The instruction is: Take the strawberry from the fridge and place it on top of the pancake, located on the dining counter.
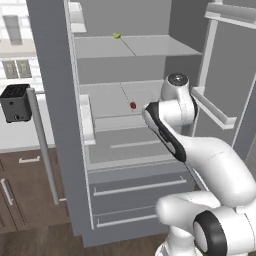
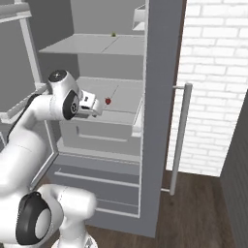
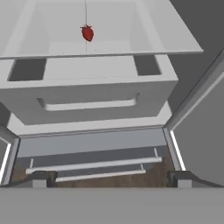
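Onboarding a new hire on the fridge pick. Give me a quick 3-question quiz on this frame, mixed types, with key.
1. True or false: the claw is shut on the strawberry.
2. Which shelf of the fridge holds the small yellow-green item?
A. the strawberry's shelf
B. the shelf above the strawberry
C. a bottom drawer
3. Fill in: the fridge doors are ____.

Key
1. False: the claw stands open in front of the shelf, short of the strawberry.
2. B
3. open
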### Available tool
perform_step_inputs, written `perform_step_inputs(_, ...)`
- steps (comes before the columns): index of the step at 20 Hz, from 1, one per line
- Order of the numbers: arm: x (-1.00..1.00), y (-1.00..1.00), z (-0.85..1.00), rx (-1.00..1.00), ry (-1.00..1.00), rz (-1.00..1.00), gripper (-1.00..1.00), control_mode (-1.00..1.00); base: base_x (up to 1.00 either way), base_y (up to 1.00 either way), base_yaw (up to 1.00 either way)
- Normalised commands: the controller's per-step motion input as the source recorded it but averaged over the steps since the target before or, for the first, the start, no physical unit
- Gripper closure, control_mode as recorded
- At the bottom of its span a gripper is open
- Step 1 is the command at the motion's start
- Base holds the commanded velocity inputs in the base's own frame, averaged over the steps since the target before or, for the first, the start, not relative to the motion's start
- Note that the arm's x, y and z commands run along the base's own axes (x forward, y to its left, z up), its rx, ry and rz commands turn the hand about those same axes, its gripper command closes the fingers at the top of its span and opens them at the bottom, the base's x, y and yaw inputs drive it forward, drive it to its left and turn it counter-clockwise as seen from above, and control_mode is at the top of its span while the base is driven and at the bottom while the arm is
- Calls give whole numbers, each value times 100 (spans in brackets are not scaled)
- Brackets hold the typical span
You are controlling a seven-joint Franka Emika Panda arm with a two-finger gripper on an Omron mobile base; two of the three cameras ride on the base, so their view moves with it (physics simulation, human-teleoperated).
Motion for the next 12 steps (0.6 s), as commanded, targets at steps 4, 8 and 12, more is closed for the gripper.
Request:
perform_step_inputs(4, 0, 0, 0, 0, 0, 0, -100, 100, 88, -1, 0)
perform_step_inputs(8, 0, 0, 0, 0, 0, 0, -100, 100, 52, -2, 0)
perform_step_inputs(12, 0, -7, -36, 1, -2, 1, -100, -100, 7, -2, 0)
